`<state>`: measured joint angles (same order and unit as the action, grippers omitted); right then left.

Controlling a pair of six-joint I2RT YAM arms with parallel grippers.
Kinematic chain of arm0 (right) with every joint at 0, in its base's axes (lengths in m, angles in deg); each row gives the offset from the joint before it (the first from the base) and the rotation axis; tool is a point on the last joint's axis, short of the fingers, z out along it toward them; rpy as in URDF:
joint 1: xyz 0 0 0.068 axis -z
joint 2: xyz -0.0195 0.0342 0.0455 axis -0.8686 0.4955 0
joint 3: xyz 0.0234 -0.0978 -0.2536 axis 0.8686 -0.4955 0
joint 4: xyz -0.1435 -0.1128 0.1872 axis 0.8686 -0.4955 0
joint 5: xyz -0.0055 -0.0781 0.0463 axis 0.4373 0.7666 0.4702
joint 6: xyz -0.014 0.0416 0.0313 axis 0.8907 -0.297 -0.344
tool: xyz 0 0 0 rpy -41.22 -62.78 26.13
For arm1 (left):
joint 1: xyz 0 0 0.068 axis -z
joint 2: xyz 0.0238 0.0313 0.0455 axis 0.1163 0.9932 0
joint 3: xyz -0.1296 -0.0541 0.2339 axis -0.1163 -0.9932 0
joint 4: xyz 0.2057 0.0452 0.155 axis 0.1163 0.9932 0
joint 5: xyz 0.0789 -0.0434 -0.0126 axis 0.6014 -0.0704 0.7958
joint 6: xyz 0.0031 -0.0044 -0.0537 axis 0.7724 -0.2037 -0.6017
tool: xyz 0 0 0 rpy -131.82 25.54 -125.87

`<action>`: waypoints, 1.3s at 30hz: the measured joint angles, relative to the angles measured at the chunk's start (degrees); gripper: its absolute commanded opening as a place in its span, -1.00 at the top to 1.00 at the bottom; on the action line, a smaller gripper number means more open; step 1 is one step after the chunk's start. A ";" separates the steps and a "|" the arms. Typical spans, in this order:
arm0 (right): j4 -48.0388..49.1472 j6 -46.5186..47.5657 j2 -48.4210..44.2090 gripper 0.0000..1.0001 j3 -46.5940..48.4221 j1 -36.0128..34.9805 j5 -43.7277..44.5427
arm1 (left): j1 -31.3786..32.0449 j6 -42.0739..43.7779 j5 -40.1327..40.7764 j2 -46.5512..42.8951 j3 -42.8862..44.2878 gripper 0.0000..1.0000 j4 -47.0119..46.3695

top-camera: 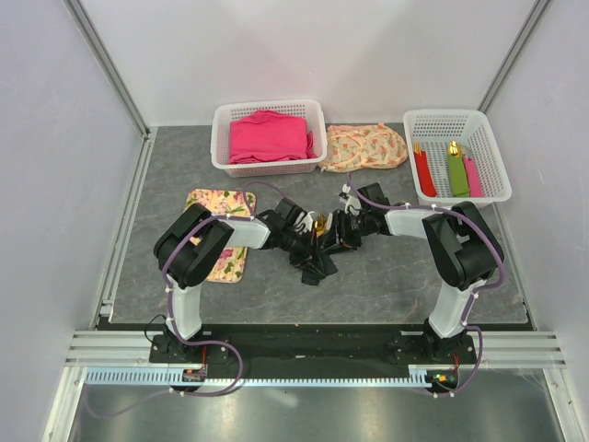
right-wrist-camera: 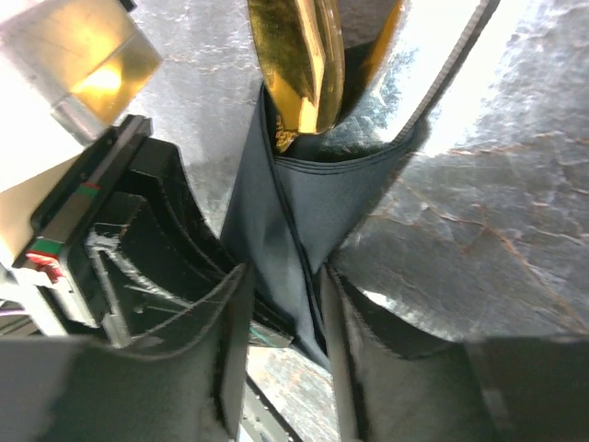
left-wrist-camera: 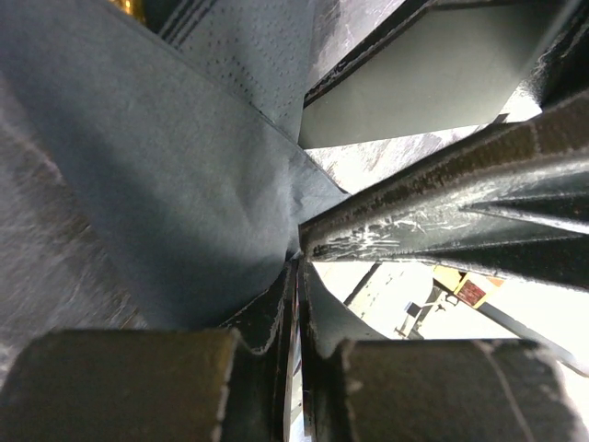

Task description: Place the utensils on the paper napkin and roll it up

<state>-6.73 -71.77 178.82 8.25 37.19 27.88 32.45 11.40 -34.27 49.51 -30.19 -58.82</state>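
Two grippers, your left gripper (left-wrist-camera: 296,281) and right gripper (right-wrist-camera: 285,281), are respectively pinched tight and still closing on the paper napkin (top-camera: 317,267) just right of the floral mat (top-camera: 221,203), with the utensils (right-wrist-camera: 299,64) tucked inside, so you look mid-roll and must next turn it snugly over them.

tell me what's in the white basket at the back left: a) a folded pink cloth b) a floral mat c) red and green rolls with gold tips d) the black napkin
a: in the top view a folded pink cloth fills the back left basket; the coloured rolls lie in the right basket, and the black napkin sits outside both baskets.
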 measured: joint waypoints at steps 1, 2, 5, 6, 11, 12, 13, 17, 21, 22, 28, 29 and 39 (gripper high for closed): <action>-0.07 0.26 0.02 0.18 0.00 0.02 0.11 | 0.00 0.02 0.00 0.00 0.00 0.79 0.07; -0.17 0.42 0.07 0.18 0.00 0.02 0.24 | 0.00 0.02 -0.02 0.00 0.00 0.79 0.09; -0.35 0.72 0.13 0.26 0.00 0.02 0.24 | 0.00 0.02 -0.02 0.00 0.00 0.79 0.09; -0.35 0.90 0.13 0.26 0.00 0.02 0.26 | 0.00 0.02 0.00 0.00 0.00 0.79 0.09; -0.33 1.84 0.11 0.54 -0.50 0.02 0.07 | 0.00 0.02 0.04 0.00 0.00 0.78 0.09; -0.37 1.97 0.11 0.62 -0.66 0.00 0.02 | 0.00 0.02 0.04 0.00 0.00 0.78 0.09; -0.39 2.32 0.11 0.72 -0.87 -0.04 0.13 | 0.00 0.02 0.07 0.00 0.02 0.78 0.09; -0.85 3.10 0.24 1.00 -1.70 -0.42 0.09 | 0.00 0.00 0.07 0.00 0.02 0.64 0.04; -0.83 3.87 0.42 1.00 -1.68 -0.42 -0.09 | -0.02 -0.31 0.26 -1.40 -1.57 0.40 -2.60; -0.81 4.02 0.52 1.00 -1.64 -0.42 -0.26 | -0.13 -0.42 0.39 -2.23 -2.29 0.38 -3.30; -1.07 4.70 1.01 1.00 -1.20 -0.42 -0.92 | -2.73 -1.49 1.44 -10.10 -5.64 0.36 -7.28; -1.11 4.79 1.03 1.00 -1.16 -0.42 -0.96 | -3.13 -1.49 1.44 -11.02 -5.64 0.40 -7.78; -1.29 4.96 1.05 1.00 -1.03 -0.42 -1.01 | -1.09 -1.46 1.79 -7.93 -6.67 0.82 -7.76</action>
<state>-8.02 -66.81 179.86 7.22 36.77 26.87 31.36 9.94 -32.48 41.58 -36.86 -66.58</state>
